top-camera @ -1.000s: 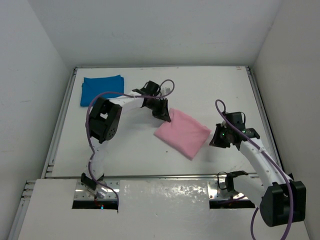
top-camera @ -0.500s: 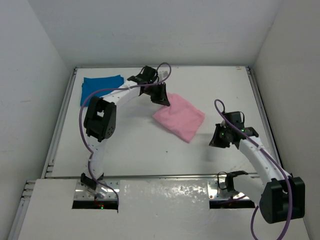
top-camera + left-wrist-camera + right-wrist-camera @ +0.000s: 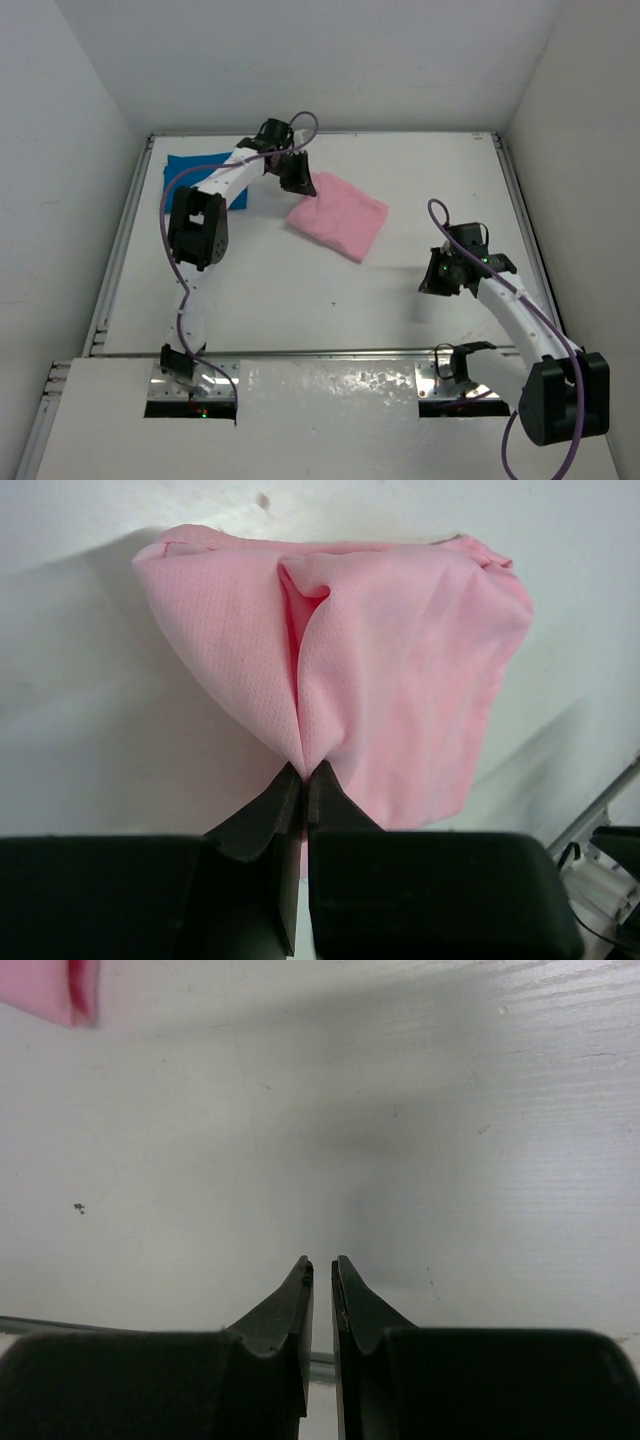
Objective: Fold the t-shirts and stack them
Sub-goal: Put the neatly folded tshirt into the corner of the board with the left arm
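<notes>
folded pink t-shirt (image 3: 400,680) — puckered in left gripper (image 3: 303,771)

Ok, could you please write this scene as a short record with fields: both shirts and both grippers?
pink shirt: folded, near the middle of the table, right of the blue one and apart from it
blue shirt: folded, far left corner, partly hidden by the left arm
left gripper: shut on an edge of the pink shirt
right gripper: shut, holding nothing, over bare table

Blue shirt (image 3: 193,164) half hidden behind left arm (image 3: 224,179); pink shirt (image 3: 40,985) fully in frame
</notes>
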Tool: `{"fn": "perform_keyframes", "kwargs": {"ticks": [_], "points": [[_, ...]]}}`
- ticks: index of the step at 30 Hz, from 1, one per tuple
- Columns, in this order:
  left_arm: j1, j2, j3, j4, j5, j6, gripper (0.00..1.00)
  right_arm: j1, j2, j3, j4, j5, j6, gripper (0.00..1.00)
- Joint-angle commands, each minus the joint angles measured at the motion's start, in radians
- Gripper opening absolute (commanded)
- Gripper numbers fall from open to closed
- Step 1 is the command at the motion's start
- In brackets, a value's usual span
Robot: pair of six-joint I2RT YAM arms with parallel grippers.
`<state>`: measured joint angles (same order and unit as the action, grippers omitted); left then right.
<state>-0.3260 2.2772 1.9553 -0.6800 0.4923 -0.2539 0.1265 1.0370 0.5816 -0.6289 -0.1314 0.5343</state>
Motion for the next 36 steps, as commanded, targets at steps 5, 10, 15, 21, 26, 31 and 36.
{"fn": "perform_keyframes", "kwargs": {"ticks": [5,10,15,21,26,31,36], "points": [[0.122,0.059,0.195,-0.029,-0.027,0.070,0.00,-0.004,0.001,-0.020,0.031,-0.011,-0.019,0.11],[0.183,0.068,0.255,-0.039,-0.037,0.096,0.00,-0.004,0.031,-0.016,0.035,-0.025,-0.023,0.11],[0.243,0.056,0.260,-0.041,-0.026,0.090,0.00,-0.005,0.084,0.004,0.047,-0.020,-0.028,0.11],[0.306,0.013,0.232,-0.046,-0.031,0.097,0.00,-0.004,0.146,0.046,0.052,-0.025,-0.036,0.11],[0.381,0.002,0.229,-0.053,-0.027,0.107,0.00,-0.004,0.176,0.077,0.048,-0.025,-0.043,0.11],[0.468,-0.024,0.229,-0.052,-0.031,0.117,0.00,-0.004,0.176,0.072,0.035,-0.020,-0.050,0.11],[0.521,-0.050,0.218,-0.030,0.000,0.108,0.00,-0.005,0.182,0.064,0.046,-0.014,-0.050,0.11]]}}
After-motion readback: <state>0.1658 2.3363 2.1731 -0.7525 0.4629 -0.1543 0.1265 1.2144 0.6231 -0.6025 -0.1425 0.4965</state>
